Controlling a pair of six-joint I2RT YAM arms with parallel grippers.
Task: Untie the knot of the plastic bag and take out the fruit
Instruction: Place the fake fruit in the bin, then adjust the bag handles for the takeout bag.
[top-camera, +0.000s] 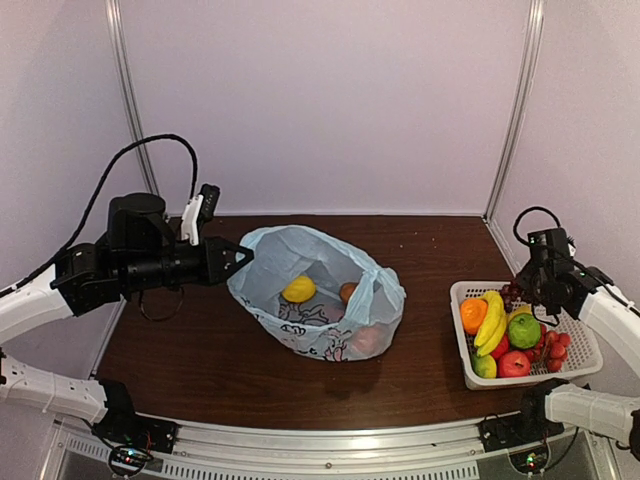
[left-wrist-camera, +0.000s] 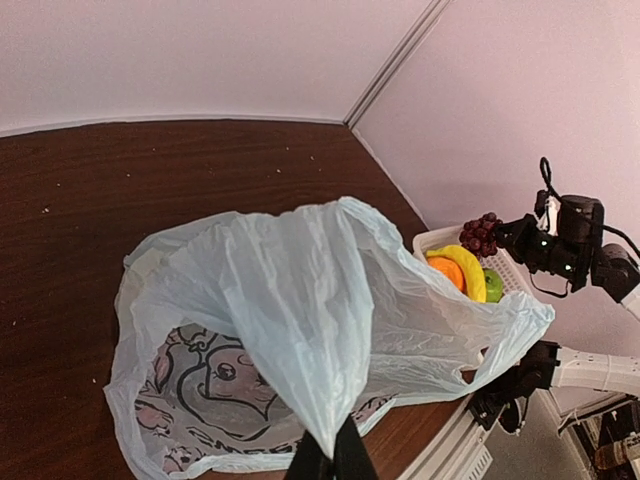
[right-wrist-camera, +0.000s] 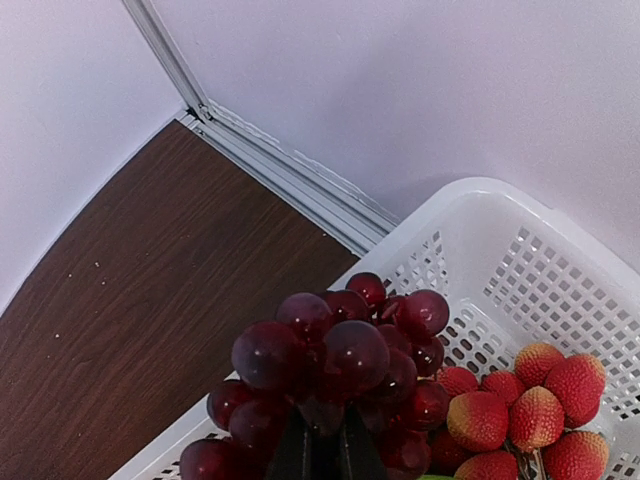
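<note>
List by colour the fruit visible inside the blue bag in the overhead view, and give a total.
Yellow fruit: 1
Orange-brown fruit: 1
Reddish fruit, blurred behind the plastic bag wall: 1
Total: 3 visible; the folds may hide more.

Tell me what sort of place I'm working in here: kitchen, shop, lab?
Most likely a robot test booth or lab cell, not a kitchen: plain pale wall panels joined by metal corner posts, a dark wooden table, and an aluminium rail along its near edge.
</note>
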